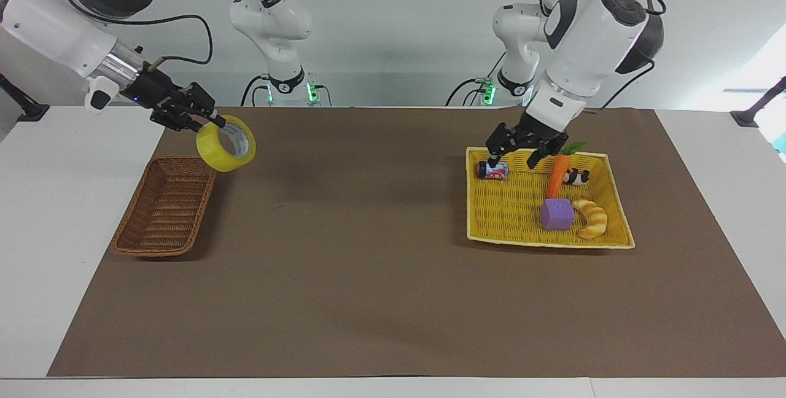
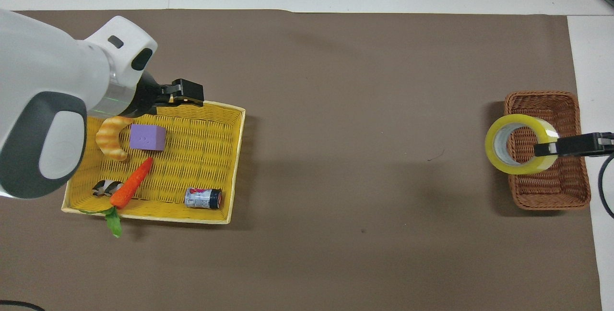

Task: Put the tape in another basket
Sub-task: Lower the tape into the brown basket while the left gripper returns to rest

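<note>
Facing view: no writing is readable. Two woven baskets sit on the brown mat: one narrow dark-brown wicker basket (image 1: 166, 206) and one flat yellow basket (image 1: 498, 212). The right pincer (image 1: 210, 119) is clamped on the glossy yellow tape (image 1: 226, 144), a thick ring in the air over the wicker basket's edge.

Overhead view: the left pincer (image 2: 188, 96) hangs empty, fingers apart, over the yellow basket's rim, which holds one purple cube (image 2: 147, 137), one carrot (image 2: 130, 189), one croissant (image 2: 110, 137), one can and one small black-and-white object.

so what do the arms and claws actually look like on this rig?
Both arms are glossy white shells with dark grey joint caps. Each wrist ends in a silver metal ring, then a black two-finger claw: left claw, right claw. Black cables loop loosely outside each arm to the wrist. A green light glows at each base.
</note>
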Robot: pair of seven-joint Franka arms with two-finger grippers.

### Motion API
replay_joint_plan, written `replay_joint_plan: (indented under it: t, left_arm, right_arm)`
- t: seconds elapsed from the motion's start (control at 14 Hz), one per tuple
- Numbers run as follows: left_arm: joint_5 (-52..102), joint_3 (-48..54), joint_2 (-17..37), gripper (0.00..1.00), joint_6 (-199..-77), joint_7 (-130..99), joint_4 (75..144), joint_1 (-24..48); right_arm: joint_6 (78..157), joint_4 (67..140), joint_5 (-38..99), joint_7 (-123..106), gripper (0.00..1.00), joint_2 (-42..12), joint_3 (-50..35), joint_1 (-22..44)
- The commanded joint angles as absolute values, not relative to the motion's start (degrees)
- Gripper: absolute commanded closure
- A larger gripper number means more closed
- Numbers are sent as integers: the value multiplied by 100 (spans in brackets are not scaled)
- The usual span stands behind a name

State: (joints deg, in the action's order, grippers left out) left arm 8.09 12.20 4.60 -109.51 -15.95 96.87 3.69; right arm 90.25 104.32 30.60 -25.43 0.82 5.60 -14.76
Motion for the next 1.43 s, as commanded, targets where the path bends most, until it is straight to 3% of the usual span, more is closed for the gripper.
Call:
replay_joint_plan:
  t: [0.0,0.5,0.71,0.93,1.29,1.36]
  left_arm:
    - [257,1283,387,0,-10697,-872,9607,-165]
    - [-220,1178,378,0,-8791,-292,8553,-439]
    - [51,1099,-95,0,-8718,-105,8901,-685]
    - [18,1099,-70,0,-8605,-35,8816,-668]
    - [-1,1125,-26,0,-8243,237,8578,-633]
    - [9,1134,-70,0,-8340,263,8648,-659]
  right_arm:
    - [9105,10266,3226,-3618,100,-509,492,-2117]
    - [9606,10257,2848,-4860,100,-1133,545,-2662]
    - [9606,10248,2821,-4930,100,-1248,545,-2733]
    - [9624,10248,2936,-5517,100,-1695,545,-2996]
    - [9773,10257,2927,-5643,100,-1766,545,-3067]
    - [9852,10257,2883,-5643,68,-1810,545,-3059]
